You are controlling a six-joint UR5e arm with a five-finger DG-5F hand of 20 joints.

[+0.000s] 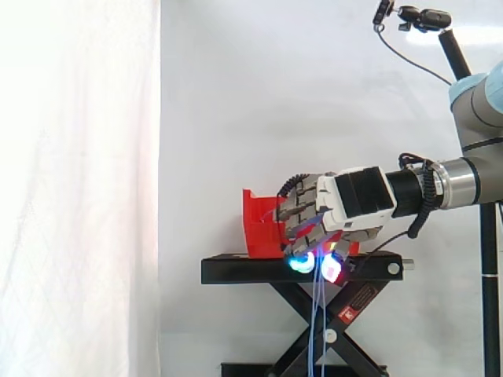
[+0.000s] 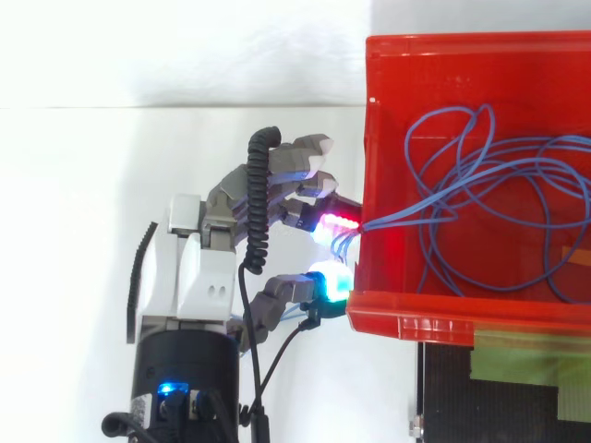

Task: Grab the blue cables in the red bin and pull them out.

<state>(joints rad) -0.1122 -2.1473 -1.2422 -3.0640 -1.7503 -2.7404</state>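
A red bin (image 2: 462, 314) (image 1: 259, 228) sits on a black stand and holds a loose tangle of thin blue cables (image 2: 499, 175). Several strands run over the bin's left wall into my hand (image 2: 277, 198) (image 1: 334, 208), which sits just outside that wall. Its fingers are curled and stand apart around the strands, with glowing red and cyan fingertips (image 2: 332, 277). In the side view the blue cables (image 1: 317, 330) hang straight down from the hand in front of the stand.
The black scissor-lift stand (image 1: 236, 269) carries the bin before a pale wall. A camera on a pole (image 1: 424, 17) stands at the upper right. In the top view a black surface with green tape (image 2: 517, 369) lies below the bin.
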